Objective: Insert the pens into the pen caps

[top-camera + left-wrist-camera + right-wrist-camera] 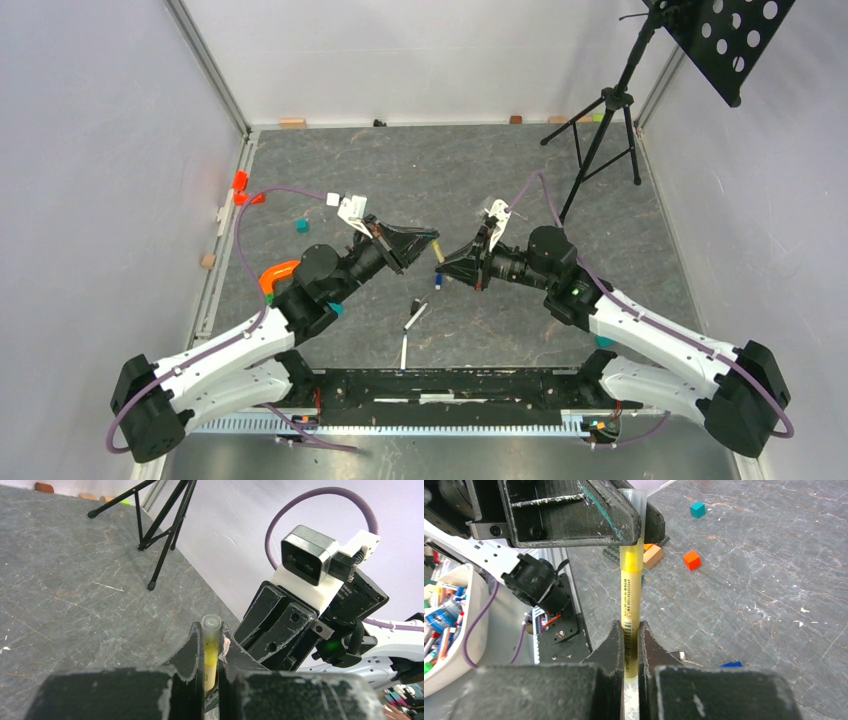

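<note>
Yellow-olive plastic pen [630, 595] runs straight up the centre of the right wrist view. The right gripper [629, 630] is clamped on its lower end, the left gripper [210, 632] on its clear-tipped upper end. At lower centre of the top view, a white pen [415, 316] and a second white pen [403, 352] lie on the grey stone-patterned table [330, 170], with a small blue cap [438, 284] just above them. Red blocks and one teal cube [697, 509] sit apart at upper left.

Grey mottled tabletop [450, 170] inside pale walls [100, 150], black tripod [612, 100] with perhaps a perforated music-stand tray [735, 40]
</note>
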Controlling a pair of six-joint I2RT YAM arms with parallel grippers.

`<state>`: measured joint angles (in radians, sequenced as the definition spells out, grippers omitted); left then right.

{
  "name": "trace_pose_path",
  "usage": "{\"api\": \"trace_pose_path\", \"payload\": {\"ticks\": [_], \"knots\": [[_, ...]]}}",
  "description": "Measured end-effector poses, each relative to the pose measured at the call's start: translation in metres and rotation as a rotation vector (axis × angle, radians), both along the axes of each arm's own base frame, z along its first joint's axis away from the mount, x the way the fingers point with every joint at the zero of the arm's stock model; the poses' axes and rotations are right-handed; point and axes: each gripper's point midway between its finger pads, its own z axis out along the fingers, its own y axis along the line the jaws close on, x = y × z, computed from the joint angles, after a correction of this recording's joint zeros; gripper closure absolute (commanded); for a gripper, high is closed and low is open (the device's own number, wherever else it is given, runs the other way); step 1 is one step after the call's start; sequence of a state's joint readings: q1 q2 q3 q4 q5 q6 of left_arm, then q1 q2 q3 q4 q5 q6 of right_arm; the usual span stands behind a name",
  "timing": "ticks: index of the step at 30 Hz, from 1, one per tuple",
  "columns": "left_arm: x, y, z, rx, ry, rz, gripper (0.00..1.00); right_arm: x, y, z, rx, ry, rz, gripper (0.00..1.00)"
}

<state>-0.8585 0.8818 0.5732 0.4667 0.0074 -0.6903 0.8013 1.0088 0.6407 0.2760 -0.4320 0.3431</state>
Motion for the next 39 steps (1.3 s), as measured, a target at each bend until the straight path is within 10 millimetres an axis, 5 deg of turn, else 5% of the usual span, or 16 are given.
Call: {"api": "trace_pose_path", "payload": {"ticks": [8,15,21,26,32,39], "knots": [[-0.016,-0.002,0.026,-0.078,-0.113,-0.089,0.98,-0.014,0.003,0.028,0.114,0.019,0.102,1.00],[-0.059,-0.004,0.062,-0.163,-0.282,-0.277,0.98,-0.052,-0.001,0.068,0.281,0.002,0.366,1.00],[-0.089,-0.009,0.074,-0.188,-0.379,-0.419,0.98,-0.080,-0.007,0.081,0.374,0.069,0.564,1.00],[-0.092,-0.009,0.075,-0.191,-0.386,-0.436,0.76,-0.085,-0.013,0.081,0.382,0.150,0.626,1.00],[-0.093,-0.009,0.050,-0.105,-0.305,-0.442,0.03,-0.079,-0.023,0.098,0.447,0.038,0.572,1.00],[-0.092,0.007,0.030,-0.014,-0.222,-0.375,0.00,-0.078,-0.033,0.112,0.468,-0.163,0.480,1.00]]}}
